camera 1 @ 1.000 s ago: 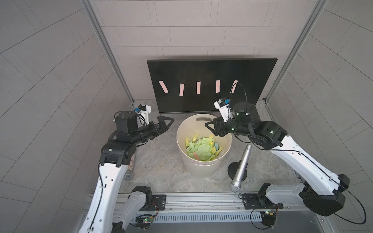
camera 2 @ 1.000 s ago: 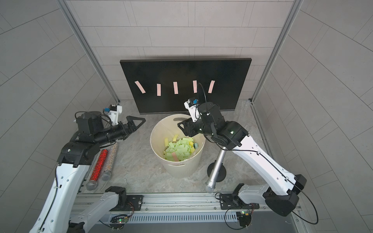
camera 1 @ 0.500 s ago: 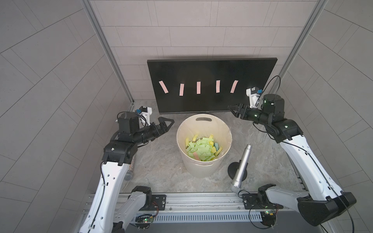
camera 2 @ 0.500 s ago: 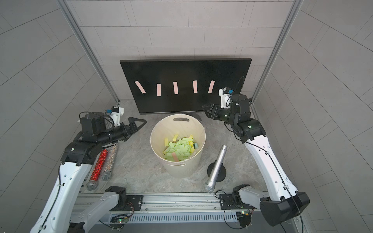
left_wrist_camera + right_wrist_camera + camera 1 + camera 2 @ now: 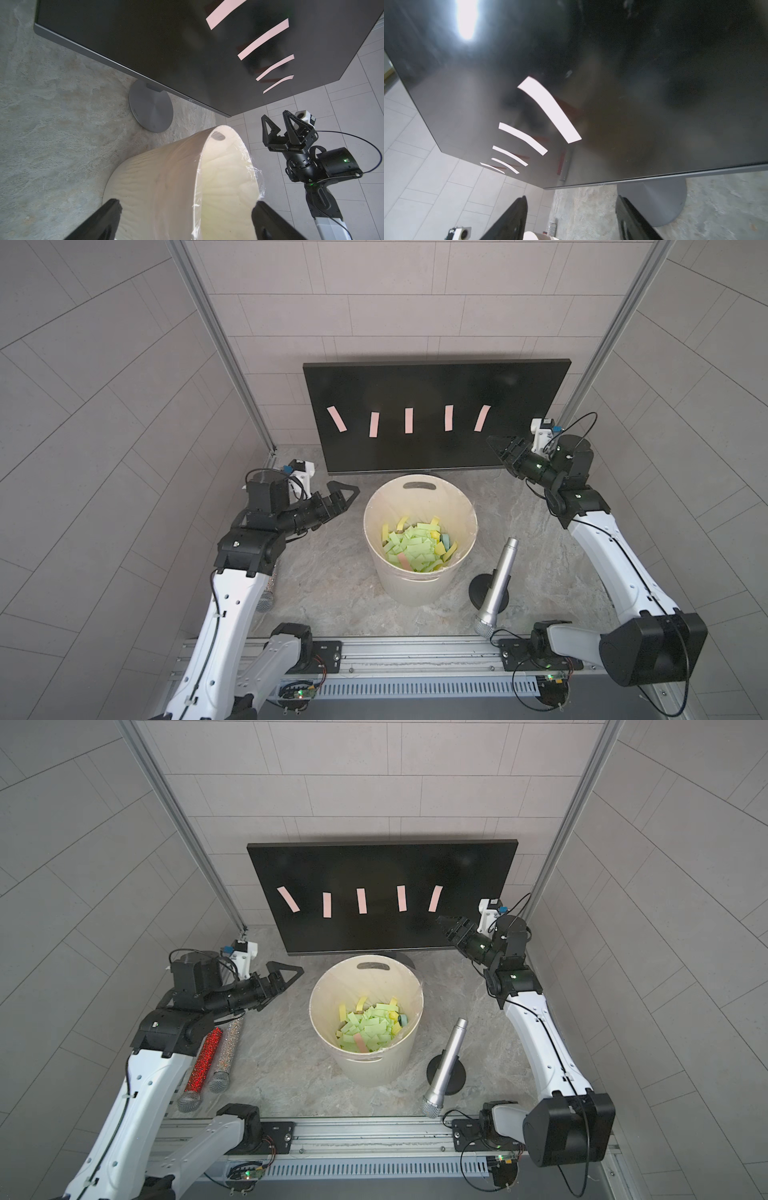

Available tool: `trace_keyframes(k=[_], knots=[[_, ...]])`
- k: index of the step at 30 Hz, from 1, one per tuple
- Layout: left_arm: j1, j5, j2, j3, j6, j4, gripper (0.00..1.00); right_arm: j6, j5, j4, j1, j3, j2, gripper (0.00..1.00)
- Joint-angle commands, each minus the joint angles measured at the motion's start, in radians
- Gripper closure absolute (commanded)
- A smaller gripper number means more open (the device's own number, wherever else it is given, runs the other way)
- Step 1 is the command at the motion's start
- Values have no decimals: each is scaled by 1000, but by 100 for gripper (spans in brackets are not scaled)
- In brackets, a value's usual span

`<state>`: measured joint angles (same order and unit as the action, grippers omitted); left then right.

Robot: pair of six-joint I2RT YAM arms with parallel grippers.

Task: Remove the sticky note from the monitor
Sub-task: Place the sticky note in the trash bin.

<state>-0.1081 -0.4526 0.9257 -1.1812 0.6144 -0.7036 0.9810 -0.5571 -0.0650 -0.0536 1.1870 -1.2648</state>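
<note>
Your right gripper [image 5: 500, 447] hangs open and empty by the lower right corner of the monitor [image 5: 436, 385] — lift it to the nearest pink sticky note [image 5: 482, 418] on its face, pinch a free end, and peel slowly.

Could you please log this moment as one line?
monitor: five pink notes | right gripper: open, empty, near rightmost note | left gripper: open, by bucket

It is a robot lab cell. Behind the monitor [image 5: 436, 385] stand tiled panels [image 5: 395, 302] and aluminium posts [image 5: 222, 344]; a mounting rail [image 5: 415, 649] lies opposite.
</note>
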Motion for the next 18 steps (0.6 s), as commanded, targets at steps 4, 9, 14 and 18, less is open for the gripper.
trace_keyframes(k=[4, 9, 14, 18], knots=[[-4, -4, 4, 7, -11, 15, 0, 190, -28, 237, 0, -22, -61, 31], [-5, -9, 7, 8, -2, 26, 0, 258, -30, 326, 1, -20, -104, 32], [-4, -11, 13, 5, -1, 28, 0, 302, -30, 371, -2, 7, -152, 35], [-5, -13, 16, 7, 6, 35, 0, 319, -24, 389, -15, 19, -178, 36]])
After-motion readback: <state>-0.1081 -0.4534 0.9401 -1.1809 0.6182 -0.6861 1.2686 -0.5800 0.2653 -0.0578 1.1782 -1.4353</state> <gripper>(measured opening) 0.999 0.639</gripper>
